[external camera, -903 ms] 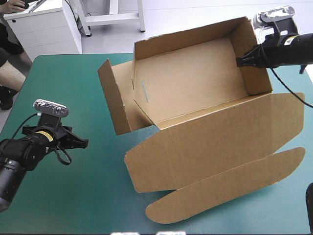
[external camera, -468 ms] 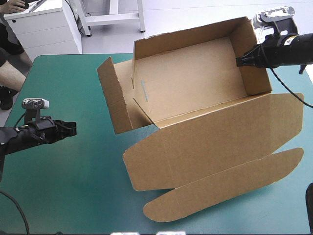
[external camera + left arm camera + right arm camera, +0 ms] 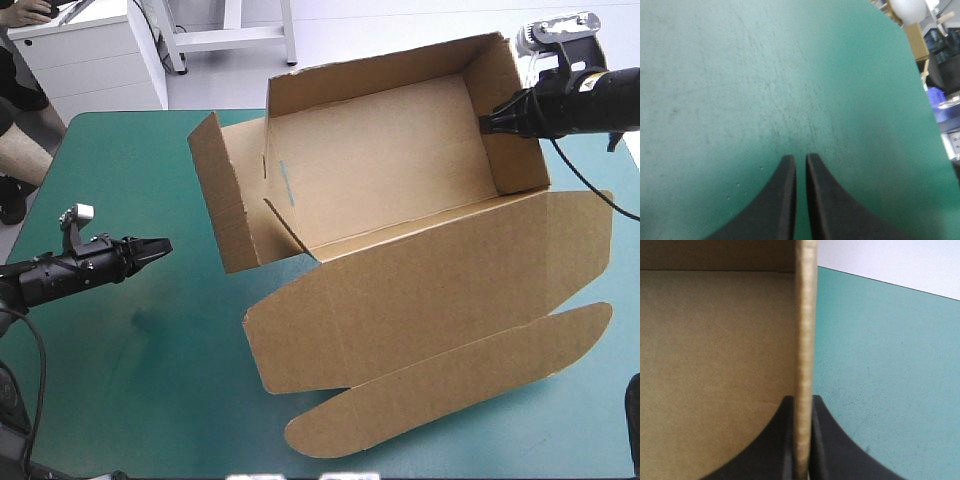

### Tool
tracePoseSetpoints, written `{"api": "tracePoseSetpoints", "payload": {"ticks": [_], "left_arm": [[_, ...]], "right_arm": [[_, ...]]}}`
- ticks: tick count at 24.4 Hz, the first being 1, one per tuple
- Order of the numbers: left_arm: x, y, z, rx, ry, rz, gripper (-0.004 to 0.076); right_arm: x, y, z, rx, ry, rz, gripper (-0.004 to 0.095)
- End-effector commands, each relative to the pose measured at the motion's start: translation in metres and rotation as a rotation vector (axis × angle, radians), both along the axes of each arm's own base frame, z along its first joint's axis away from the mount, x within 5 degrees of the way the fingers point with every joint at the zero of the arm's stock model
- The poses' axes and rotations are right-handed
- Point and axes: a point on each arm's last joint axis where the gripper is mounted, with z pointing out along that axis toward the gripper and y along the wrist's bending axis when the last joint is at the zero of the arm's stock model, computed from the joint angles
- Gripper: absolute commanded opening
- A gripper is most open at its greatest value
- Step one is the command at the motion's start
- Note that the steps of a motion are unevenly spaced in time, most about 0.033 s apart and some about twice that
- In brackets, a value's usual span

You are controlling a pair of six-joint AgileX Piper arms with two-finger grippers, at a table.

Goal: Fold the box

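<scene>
Held up over the teal-green desk [image 3: 120, 380] is the brown box [image 3: 400, 170], an open tray with its lid spread open. At the box's right end wall, the right pincer [image 3: 487, 124] clamps the board. Well off the box's left flap, the left pincer [image 3: 160, 244] points toward it, black fingers pressed together on nothing.

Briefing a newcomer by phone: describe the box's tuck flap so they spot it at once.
Held up over the teal-green table is the brown box, tray at the far side, lid spread toward the near edge. The flap is the lid's nearest strip, the only panel with rounded ends.
</scene>
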Motion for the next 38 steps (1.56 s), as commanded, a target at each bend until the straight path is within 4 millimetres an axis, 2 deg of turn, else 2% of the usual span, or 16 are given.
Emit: {"api": "tracePoseSetpoints", "payload": {"ticks": [1, 6, 8, 10, 11, 14, 18, 22, 25, 30, 32, 38], "left_arm": [[0.006, -0.004, 0.017, -0.155, -0.114, -0.021, 0.015], [0.007, -0.018, 0.02, -0.176, -0.16, -0.109, 0.0496], [0.008, -0.026, 0.02, -0.18, -0.159, -0.137, 0.0587], [0.009, -0.037, 0.02, -0.182, -0.155, -0.174, 0.0631], [0.01, -0.049, 0.02, -0.188, -0.147, -0.214, 0.0631], [0.009, -0.065, 0.025, -0.197, -0.151, -0.26, 0.0631], [0.005, -0.074, 0.038, -0.226, -0.177, -0.262, 0.0631], [-0.004, -0.077, 0.065, -0.214, -0.25, -0.263, 0.0631], [-0.013, -0.079, 0.094, -0.229, -0.311, -0.251, 0.0631], [-0.021, -0.083, 0.123, -0.224, -0.368, -0.261, 0.0631], [-0.024, -0.093, 0.137, -0.23, -0.394, -0.299, 0.0631], [-0.029, -0.121, 0.162, -0.265, -0.458, -0.406, 0.0631]], "right_arm": [[-0.021, 0.002, 0.02, 0.047, -0.055, 0.016, -0.002], [-0.021, 0.002, 0.02, 0.046, -0.055, 0.015, -0.002], [-0.021, 0.002, 0.02, 0.046, -0.055, 0.015, -0.002], [-0.021, 0.002, 0.02, 0.046, -0.055, 0.015, -0.002], [-0.021, 0.002, 0.02, 0.046, -0.055, 0.015, -0.002], [-0.021, 0.002, 0.02, 0.046, -0.055, 0.015, -0.002], [-0.021, 0.002, 0.02, 0.046, -0.055, 0.015, -0.002], [-0.02, 0.002, 0.02, 0.047, -0.053, 0.014, -0.002], [-0.019, 0.002, 0.019, 0.046, -0.045, 0.003, -0.002], [-0.019, 0.002, 0.019, 0.065, -0.037, -0.008, -0.0018], [-0.019, 0.002, 0.019, 0.068, -0.038, -0.01, -0.0018], [-0.018, 0.0, 0.018, 0.048, -0.039, -0.028, -0.0018]]}}
